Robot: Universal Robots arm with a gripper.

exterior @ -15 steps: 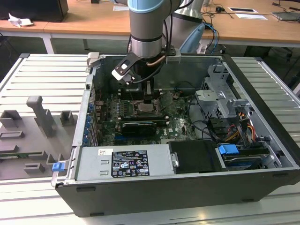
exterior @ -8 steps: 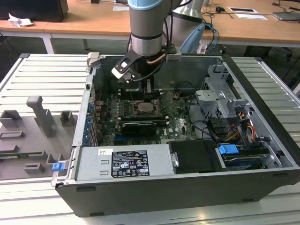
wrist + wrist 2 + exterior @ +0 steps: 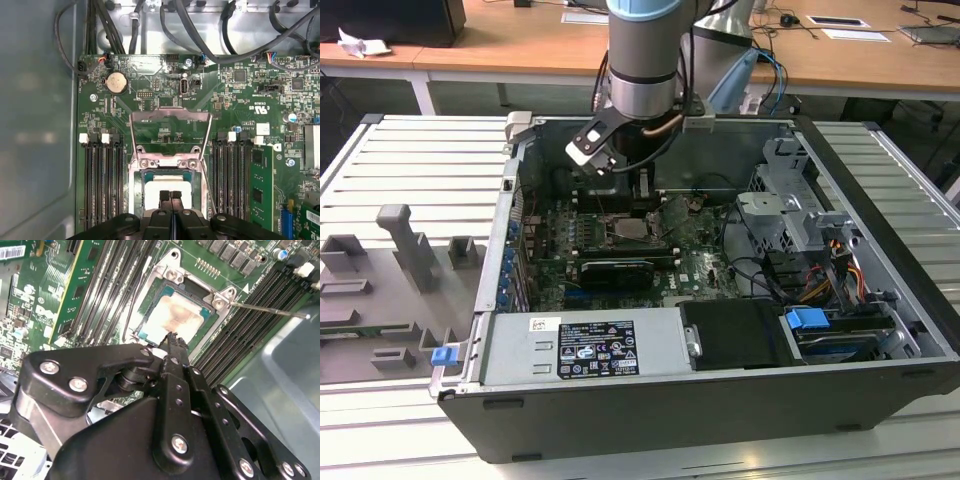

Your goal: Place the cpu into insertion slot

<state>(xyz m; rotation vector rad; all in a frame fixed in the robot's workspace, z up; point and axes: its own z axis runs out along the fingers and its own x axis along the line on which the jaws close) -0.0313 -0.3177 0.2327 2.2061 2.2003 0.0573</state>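
Observation:
The cpu (image 3: 177, 320), a pale silver-beige square chip, lies flat inside the insertion slot (image 3: 165, 272), a square socket with a shiny metal frame on the green motherboard. In the first wrist view the cpu (image 3: 151, 197) sits in the insertion slot (image 3: 167, 162), whose load plate (image 3: 170, 131) is swung up and open. My gripper (image 3: 173, 340) hangs just above the chip's edge, fingers pressed together with nothing between them. The first wrist view shows the gripper (image 3: 170, 194) the same way. In the exterior view my gripper (image 3: 642, 195) reaches down into the open computer case over the insertion slot (image 3: 630, 233).
Long black memory slots (image 3: 102, 185) flank the socket on both sides. A thin metal lever (image 3: 270, 310) sticks out beside the frame. A black graphics card (image 3: 615, 272), a power supply (image 3: 585, 345), a drive cage (image 3: 790, 215) and cables (image 3: 200, 30) crowd the case.

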